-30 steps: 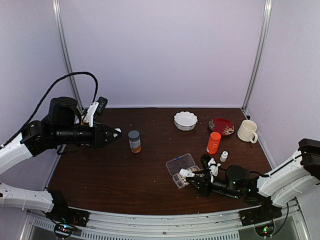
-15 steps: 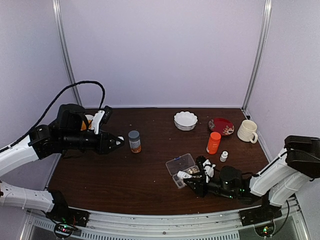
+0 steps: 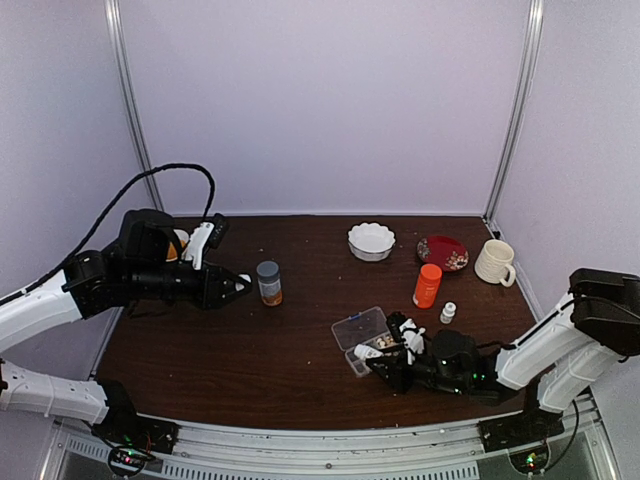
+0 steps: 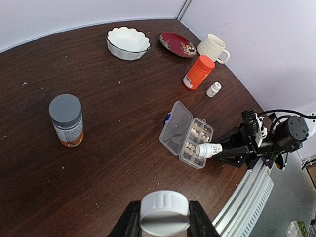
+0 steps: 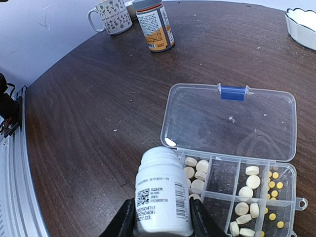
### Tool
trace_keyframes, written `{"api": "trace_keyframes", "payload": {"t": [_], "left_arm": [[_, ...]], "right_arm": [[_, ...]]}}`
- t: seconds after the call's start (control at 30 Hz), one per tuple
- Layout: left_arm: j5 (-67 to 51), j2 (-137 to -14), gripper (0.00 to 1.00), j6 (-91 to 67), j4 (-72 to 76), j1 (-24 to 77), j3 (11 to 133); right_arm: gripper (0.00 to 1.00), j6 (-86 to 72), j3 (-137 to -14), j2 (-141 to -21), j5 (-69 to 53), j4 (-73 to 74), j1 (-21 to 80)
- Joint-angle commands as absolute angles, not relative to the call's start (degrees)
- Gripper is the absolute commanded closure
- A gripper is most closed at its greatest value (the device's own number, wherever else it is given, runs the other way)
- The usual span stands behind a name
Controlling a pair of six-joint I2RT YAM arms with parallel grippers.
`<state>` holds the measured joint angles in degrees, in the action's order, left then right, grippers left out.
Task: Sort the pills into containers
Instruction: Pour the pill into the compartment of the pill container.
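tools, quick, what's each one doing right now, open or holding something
Left tool: closed on a white cap.
Right tool: closed on a small white bottle, tipped toward the pill box.

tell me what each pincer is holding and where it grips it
Left pincer: a white bottle cap, pinched across its rim. Right pincer: a small white labelled bottle, clamped across its lower body, tipped toward the pill box.
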<state>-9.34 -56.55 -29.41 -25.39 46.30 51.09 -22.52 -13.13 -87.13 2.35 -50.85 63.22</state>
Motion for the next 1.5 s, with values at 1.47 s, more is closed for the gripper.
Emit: {"api": "trace_keyframes", "payload": {"t": [1.47], "left_arm": [[-11.25,-58.95,1.00,-27.94,-22.95,45.97,51.24]], "right_arm": [[1.00,-20.52,-19.06,-82.86,3.03,-35.64,62.78]]}}
